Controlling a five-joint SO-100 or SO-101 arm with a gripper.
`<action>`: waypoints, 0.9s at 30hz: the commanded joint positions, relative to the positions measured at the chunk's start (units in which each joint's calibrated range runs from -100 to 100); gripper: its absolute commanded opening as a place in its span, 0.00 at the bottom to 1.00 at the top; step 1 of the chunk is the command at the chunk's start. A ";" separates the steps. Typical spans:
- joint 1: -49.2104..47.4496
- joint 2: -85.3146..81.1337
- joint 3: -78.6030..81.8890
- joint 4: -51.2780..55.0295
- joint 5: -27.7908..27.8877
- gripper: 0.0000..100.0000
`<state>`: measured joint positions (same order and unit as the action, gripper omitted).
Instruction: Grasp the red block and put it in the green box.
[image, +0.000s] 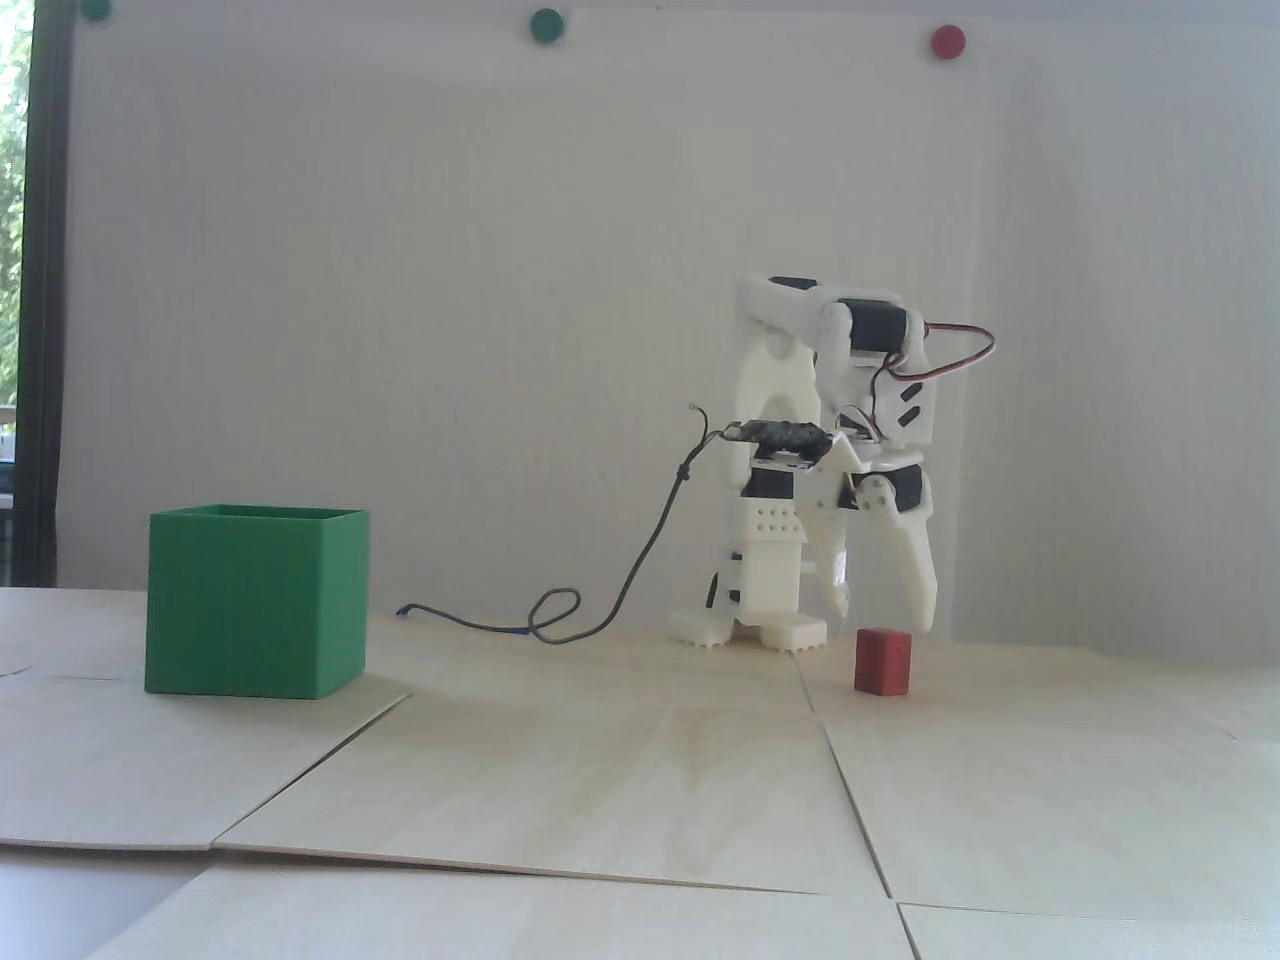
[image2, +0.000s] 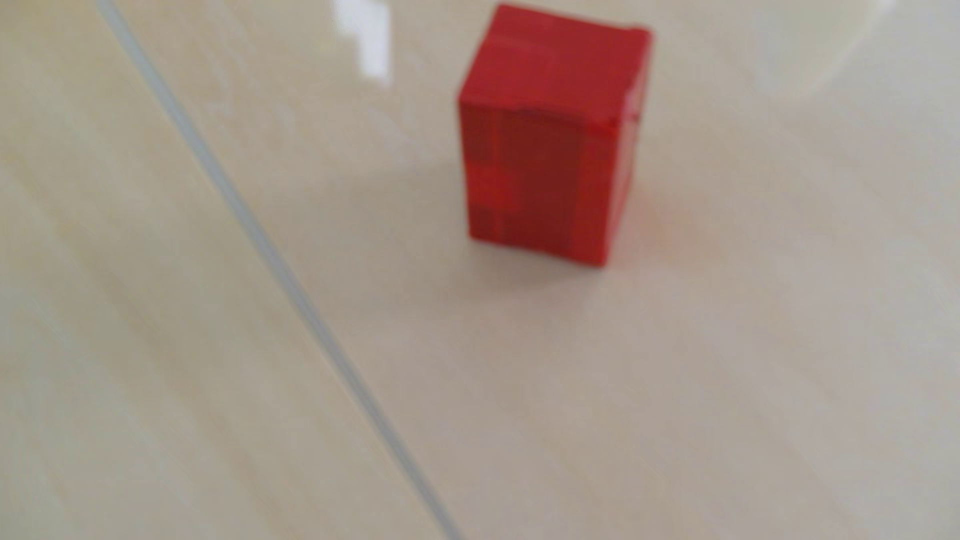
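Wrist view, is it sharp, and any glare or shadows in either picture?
Wrist view: soft and blurred, white glare patch above left of the red block, faint shadow at its base. Fixed view: hazy, green box casts no clear shadow to its right.

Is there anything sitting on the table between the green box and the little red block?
Only a looping dark cable, lying farther back; otherwise bare wood, in the fixed view, from green box to red block.

The fixed view sits low at table (image: 640, 800) height, facing the arm (image: 830, 480) and wall. The wrist view looks steeply down, close. Both share the red block (image: 882, 661) (image2: 550, 135).
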<state>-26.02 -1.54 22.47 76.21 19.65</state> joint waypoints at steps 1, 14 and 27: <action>-0.40 -0.16 -3.39 -1.67 0.23 0.27; -0.15 10.26 -2.86 -6.05 0.23 0.27; -0.56 11.29 -2.86 -8.75 1.02 0.27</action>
<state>-26.02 10.42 22.47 67.80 19.70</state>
